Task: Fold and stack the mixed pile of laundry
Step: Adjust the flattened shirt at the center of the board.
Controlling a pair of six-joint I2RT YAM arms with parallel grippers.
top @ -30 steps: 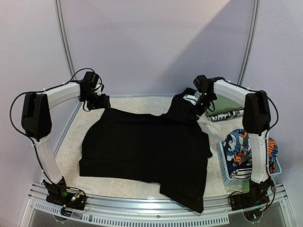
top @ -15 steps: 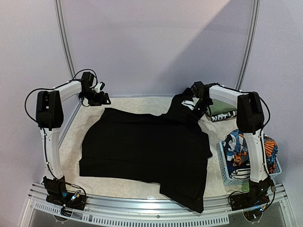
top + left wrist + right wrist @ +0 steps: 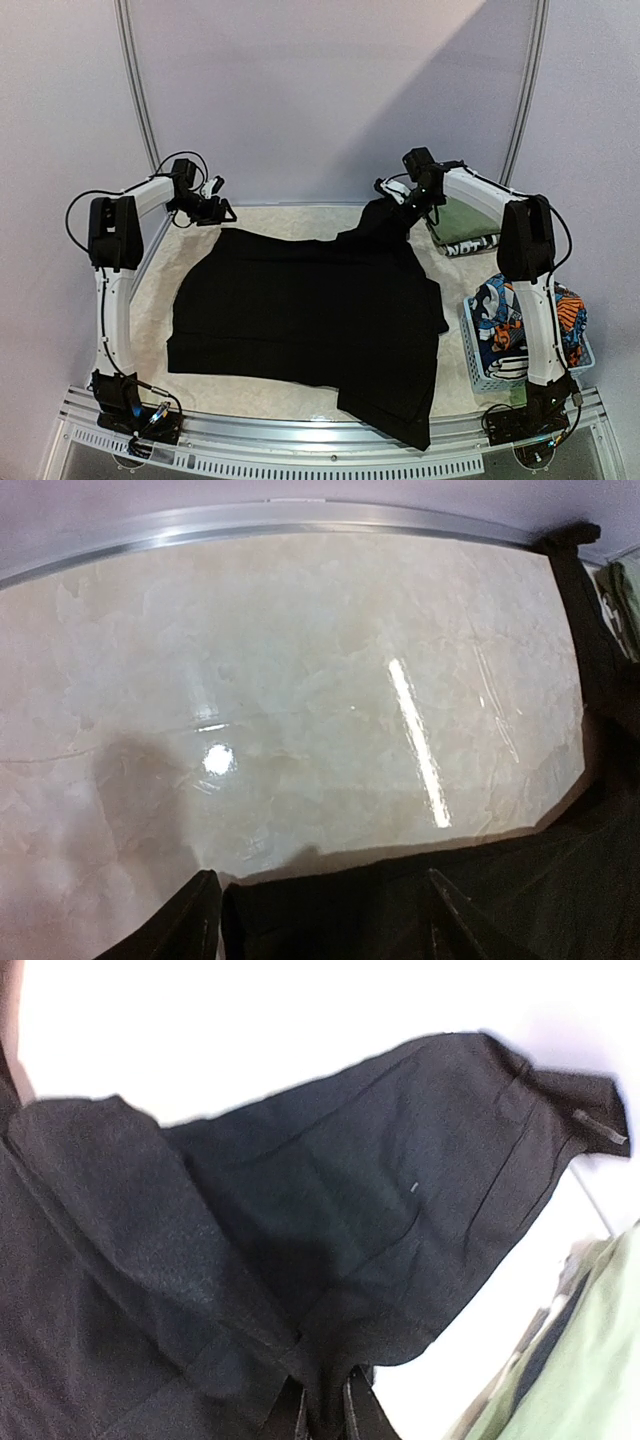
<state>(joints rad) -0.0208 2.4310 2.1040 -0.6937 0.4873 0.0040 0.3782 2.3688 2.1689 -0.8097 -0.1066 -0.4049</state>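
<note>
**Right gripper pinches the black garment; left gripper is open**

Your right gripper [image 3: 325, 1405] is clamped on a fold of the large black garment [image 3: 310, 310] and holds its far right corner raised off the table [image 3: 290, 216]. Your left gripper [image 3: 322, 885] is spread wide over the garment's far left edge. The rest of the garment lies flat mid-table. The cartoon-print piece [image 3: 505, 312] sits in the basket [image 3: 482, 368] at the right, near the folded olive-green cloth [image 3: 465, 222].

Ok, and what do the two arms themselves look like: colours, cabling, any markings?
Both the left arm and the right arm have white curved link shells joined by boxy black joint housings. They sit on black bases fixed to a silver rail. Thin black cables loop loosely along them. The left gripper and right gripper are black. No markings are readable.
</note>
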